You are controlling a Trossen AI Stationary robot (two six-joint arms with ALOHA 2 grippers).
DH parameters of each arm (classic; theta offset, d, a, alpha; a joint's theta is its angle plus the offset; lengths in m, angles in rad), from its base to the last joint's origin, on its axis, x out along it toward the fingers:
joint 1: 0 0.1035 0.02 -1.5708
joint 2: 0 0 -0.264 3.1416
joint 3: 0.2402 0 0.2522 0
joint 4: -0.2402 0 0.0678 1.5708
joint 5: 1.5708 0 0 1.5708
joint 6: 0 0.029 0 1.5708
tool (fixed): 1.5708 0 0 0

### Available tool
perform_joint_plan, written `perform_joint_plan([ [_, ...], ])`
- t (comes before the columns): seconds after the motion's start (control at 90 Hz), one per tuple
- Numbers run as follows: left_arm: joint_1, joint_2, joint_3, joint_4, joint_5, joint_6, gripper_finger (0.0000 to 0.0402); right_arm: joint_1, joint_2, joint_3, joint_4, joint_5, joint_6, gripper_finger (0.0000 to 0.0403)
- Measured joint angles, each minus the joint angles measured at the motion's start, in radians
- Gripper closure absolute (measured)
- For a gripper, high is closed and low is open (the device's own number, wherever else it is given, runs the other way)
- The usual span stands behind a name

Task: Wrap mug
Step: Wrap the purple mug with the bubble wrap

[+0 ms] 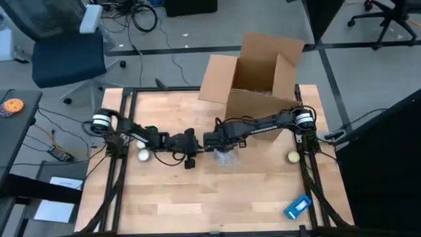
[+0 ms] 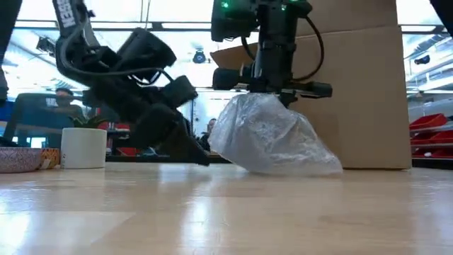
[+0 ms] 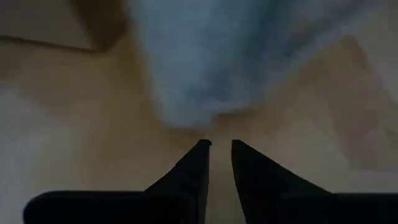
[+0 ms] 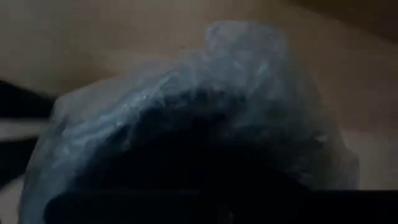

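Note:
A bundle of clear bubble wrap point(image 2: 272, 138) rests by its broad underside on the wooden table point(image 1: 197, 197), in front of the cardboard box. A dark shape shows through the wrap point(image 4: 186, 155); the mug itself is hidden. My right gripper point(image 2: 283, 95) comes down onto the bundle's top point(image 1: 225, 157) and is shut there. My left gripper point(image 2: 192, 152) slants down to the table just left of the bundle. Its fingers point(image 3: 199, 168) are nearly together with nothing between them, and the wrap point(image 3: 211, 62) lies just ahead. My right gripper holds the bubble wrap at the top of the bundle point(image 2: 276, 105), coming from above with its fingers pointing down. The gripper's own body hides the pinch, so I cannot tell how many layers it has. The bundle stays on the table.
An open cardboard box point(image 1: 260, 72) stands at the table's far side behind the bundle. A white cup point(image 2: 83, 147) sits at the left. A pale round thing point(image 1: 293, 157) lies at the right, and a blue object point(image 1: 297, 206) near the front right corner.

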Motion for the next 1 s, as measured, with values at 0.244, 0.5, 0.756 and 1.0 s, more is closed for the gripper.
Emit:
perform_joint_plan([
  [0.244, -0.052, 0.088, 0.114, -0.002, 0.104, -0.054, 0.0348, 0.026, 0.0, 0.003, -0.084, -0.009, 0.007, 0.04],
  [0.5, -0.053, 0.028, 0.119, -0.099, 0.111, -0.045, 0.0348, 0.079, -0.001, 0.003, -0.268, -0.039, 0.048, 0.04],
  [0.756, -0.054, -0.019, 0.119, -0.151, 0.086, -0.024, 0.0348, 0.132, -0.001, 0.003, -0.391, -0.149, -0.028, 0.04],
  [1.0, -0.055, -0.019, 0.119, -0.178, 0.086, -0.023, 0.0348, 0.15, -0.003, 0.003, -0.326, -0.131, -0.064, 0.04],
])
